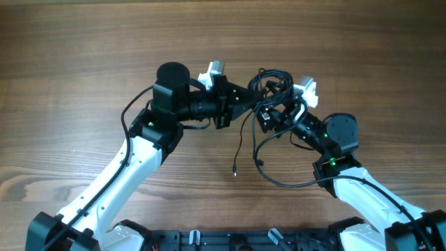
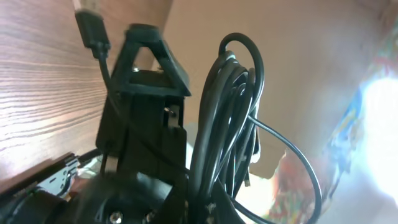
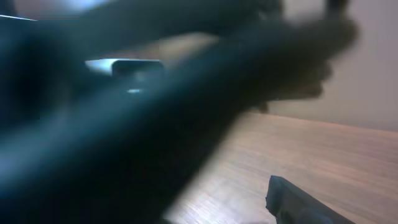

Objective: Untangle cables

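Cables (image 1: 270, 82), thin black cords bunched in tangled loops, stretch left to right at mid-table (image 1: 83, 56) between both arms. One loose strand trails toward the robot's base. Left gripper (image 1: 240, 97) is closed on the bunch. Right gripper (image 1: 276, 111) is open.

A: Surface?
B: Brown wood-grain table (image 1: 70, 56), grain running left to right, evenly lit.
A: Anything behind?
B: Plain beige wall (image 2: 311, 50). Blown-out bright patch (image 2: 380, 106) at right edge, blurred multicoloured area below it.
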{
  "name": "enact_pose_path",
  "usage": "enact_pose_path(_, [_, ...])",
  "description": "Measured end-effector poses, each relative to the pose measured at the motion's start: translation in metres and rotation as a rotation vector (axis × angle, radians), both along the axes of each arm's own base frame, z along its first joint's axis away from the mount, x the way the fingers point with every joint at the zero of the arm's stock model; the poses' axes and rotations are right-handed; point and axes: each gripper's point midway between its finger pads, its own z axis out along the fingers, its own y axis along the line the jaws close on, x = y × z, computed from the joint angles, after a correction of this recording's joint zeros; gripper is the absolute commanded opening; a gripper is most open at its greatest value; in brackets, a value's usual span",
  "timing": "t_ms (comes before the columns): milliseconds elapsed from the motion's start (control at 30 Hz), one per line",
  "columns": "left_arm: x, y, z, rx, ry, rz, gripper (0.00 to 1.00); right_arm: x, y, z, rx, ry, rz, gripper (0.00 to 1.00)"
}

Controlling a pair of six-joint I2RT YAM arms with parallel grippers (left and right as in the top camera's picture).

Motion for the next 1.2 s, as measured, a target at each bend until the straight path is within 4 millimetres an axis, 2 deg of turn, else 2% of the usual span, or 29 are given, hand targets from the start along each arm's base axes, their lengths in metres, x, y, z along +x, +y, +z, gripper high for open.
enact_pose_path(33, [0.0,0.0,0.0,0.0,0.009,0.004,0.04,-0.001,0.0,0.0,0.0,0.0,0.005,0.7])
enact_pose_path(67, [0.0,0.0,0.0,-0.001,0.016,0.005,0.04,-0.001,0.001,0.0,0.0,0.0,0.008,0.6])
enact_pose_path(100, [0.0,0.0,-0.001,-0.001,0.019,0.006,0.04,-0.001,0.001,0.0,0.0,0.001,0.011,0.39])
enact_pose_path(133, [0.0,0.0,0.0,-0.002,0.022,0.007,0.04,-0.002,0.002,0.0,-0.004,-0.004,0.015,0.13])
enact_pose_path(167, [0.001,0.0,-0.001,-0.002,0.025,0.009,0.04,-0.002,0.002,0.0,-0.001,0.0,0.018,0.04])
enact_pose_path(300, [0.0,-0.001,-0.001,-0.002,0.029,0.01,0.04,-0.003,0.003,-0.004,-0.007,0.015,0.024,0.04])
enact_pose_path(433, [0.002,0.0,0.0,-0.004,0.018,0.017,0.04,-0.002,0.002,-0.024,-0.031,0.105,0.015,0.04])
enact_pose_path(500, [0.004,0.002,0.003,-0.008,-0.004,0.017,0.04,0.001,-0.002,-0.039,-0.042,0.183,-0.012,0.04])
enact_pose_path(533, [0.006,0.004,0.006,-0.016,-0.025,0.015,0.04,0.004,-0.007,-0.055,-0.049,0.269,-0.058,0.04])
enact_pose_path(700, [0.009,0.014,0.021,-0.052,-0.145,-0.02,0.04,0.007,-0.031,-0.108,-0.065,0.547,-0.23,0.04])
enact_pose_path(800, [0.008,0.02,0.025,-0.051,-0.246,-0.051,0.04,0.01,-0.038,-0.113,-0.05,0.582,-0.285,0.04])
enact_pose_path(833, [0.007,0.021,0.026,-0.05,-0.268,-0.061,0.04,0.012,-0.04,-0.113,-0.045,0.587,-0.302,0.14])
enact_pose_path(867, [0.005,0.021,0.026,-0.047,-0.306,-0.08,0.06,0.013,-0.042,-0.114,-0.042,0.589,-0.314,0.38])
enact_pose_path(933, [0.0,0.021,0.027,-0.046,-0.37,-0.117,0.11,0.015,-0.045,-0.114,-0.036,0.595,-0.339,1.0])
enact_pose_path(1000, [-0.008,0.02,0.026,-0.045,-0.441,-0.169,0.15,0.016,-0.048,-0.115,-0.03,0.598,-0.357,1.0])
enact_pose_path(1067, [-0.017,0.02,0.02,-0.037,-0.484,-0.224,0.13,0.017,-0.051,-0.115,-0.028,0.599,-0.363,1.0])
enact_pose_path(1133, [-0.027,0.022,0.008,-0.018,-0.502,-0.275,0.05,0.018,-0.054,-0.116,-0.026,0.607,-0.368,1.0])
enact_pose_path(1200, [-0.033,0.024,-0.008,0.016,-0.497,-0.306,0.04,0.016,-0.057,-0.12,-0.026,0.635,-0.357,1.0])
